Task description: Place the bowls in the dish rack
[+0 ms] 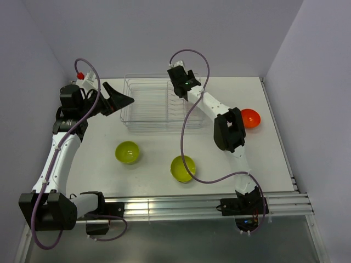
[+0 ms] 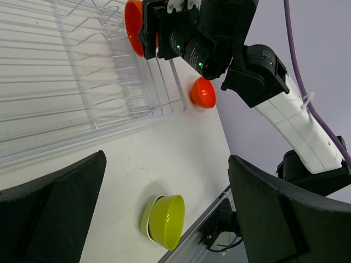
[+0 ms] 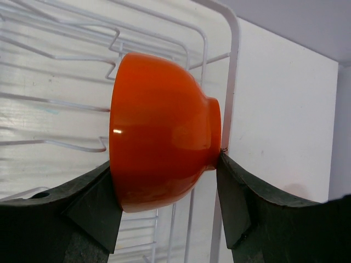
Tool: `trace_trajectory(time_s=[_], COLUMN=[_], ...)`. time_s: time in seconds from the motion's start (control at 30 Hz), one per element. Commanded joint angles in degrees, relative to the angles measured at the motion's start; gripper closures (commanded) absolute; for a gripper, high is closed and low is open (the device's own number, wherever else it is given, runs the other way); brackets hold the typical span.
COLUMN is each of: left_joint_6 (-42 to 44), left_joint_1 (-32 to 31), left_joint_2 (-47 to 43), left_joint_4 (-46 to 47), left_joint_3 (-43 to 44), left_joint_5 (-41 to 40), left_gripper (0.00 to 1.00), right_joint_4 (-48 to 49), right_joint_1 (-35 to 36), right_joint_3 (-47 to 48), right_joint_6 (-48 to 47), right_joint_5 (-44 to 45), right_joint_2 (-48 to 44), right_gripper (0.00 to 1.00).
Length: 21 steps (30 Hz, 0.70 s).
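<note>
Holding orange bowl (image 3: 159, 126) in right gripper (image 3: 167, 186) over dish rack (image 3: 233, 66) — left gripper (image 1: 118, 101) wide, empty — needs easing down inside, then letting go.

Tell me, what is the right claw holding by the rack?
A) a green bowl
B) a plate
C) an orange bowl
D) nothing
C: the right claw clamps an orange bowl from both sides, close to the rim of the rack.
</note>
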Motion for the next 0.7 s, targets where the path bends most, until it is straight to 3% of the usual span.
trace_trajectory(time_s=[0.0,0.37,0.57,0.67], left_joint_6=[0.1,0.1,0.4,0.5], left_joint_1=[0.2,0.2,1.6,1.7], left_joint_2=[-1.0,-0.9,-0.6,-0.6], left_joint_4=[1.4,1.0,0.3,0.4], left_joint_3=[0.1,0.5,0.8,1.0], left_joint_5=[0.1,0.3,0.5,0.4], left_gripper=[0.01,0.01,0.0,0.01], right_joint_4=[4.2,5.0,4.9,4.6], right_joint_1=[0.3,0.4,0.4,0.4], right_joint_3=[4.4,5.4,5.4,5.5], right_joint_6=[-1.7,-3.4,-3.5,-3.6], right_joint_5=[3.3,4.1,3.1,2.8], right_joint_2=[1.2,3.6,3.7,4.0], right_gripper=[1.0,1.0,0.89,0.74])
